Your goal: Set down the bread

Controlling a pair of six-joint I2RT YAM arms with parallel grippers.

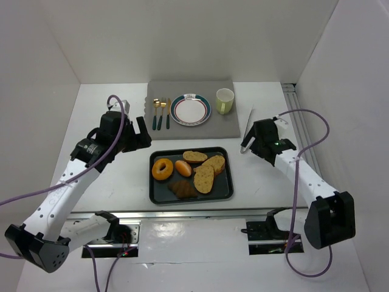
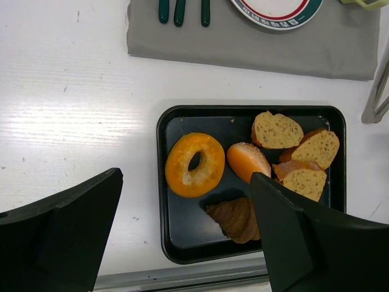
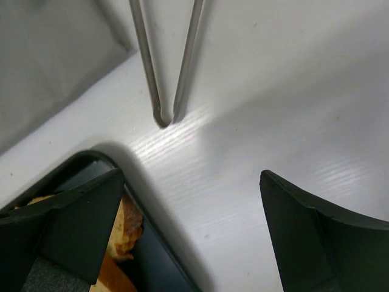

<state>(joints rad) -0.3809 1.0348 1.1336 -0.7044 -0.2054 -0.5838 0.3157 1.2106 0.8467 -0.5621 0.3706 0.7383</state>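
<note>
- White tabletop [image 1: 127, 182], black rectangular tray [image 2: 179, 234].
- Left gripper [image 2: 185, 177] spread; orange ring-shaped bagel [image 2: 194, 164] in the tray below.
- Right gripper [image 3: 191, 176] spread; bread slices [image 3: 127, 228] at 7 o'clock, mostly hidden.

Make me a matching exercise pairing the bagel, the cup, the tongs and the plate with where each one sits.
Things:
1. bagel
2. cup
3. tongs
4. plate

Places:
A. bare table, right of the mat
B. middle of the mat
C. in the tray
D. right end of the mat

Pairs: 1-C, 2-D, 3-A, 4-B
</note>
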